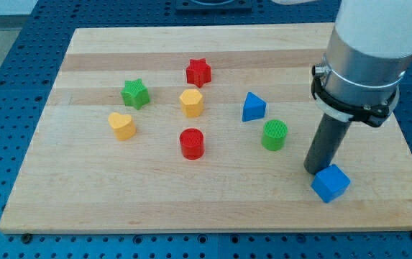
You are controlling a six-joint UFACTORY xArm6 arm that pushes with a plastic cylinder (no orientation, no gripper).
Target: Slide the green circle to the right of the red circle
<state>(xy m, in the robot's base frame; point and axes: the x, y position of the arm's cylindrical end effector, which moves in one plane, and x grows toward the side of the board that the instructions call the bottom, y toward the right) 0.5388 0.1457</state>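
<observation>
The green circle [275, 134] stands right of the board's middle. The red circle [191, 143] stands to its left, about a hundred pixels away and slightly lower in the view. My tip [316, 169] rests on the board to the lower right of the green circle, apart from it. The tip touches or nearly touches the upper left of a blue cube [331, 183].
A blue triangle [253, 107] sits just above and left of the green circle. A yellow hexagon [191, 103], a red star [198, 72], a green star [135, 93] and a yellow heart [121, 125] lie on the left half of the wooden board [213, 208].
</observation>
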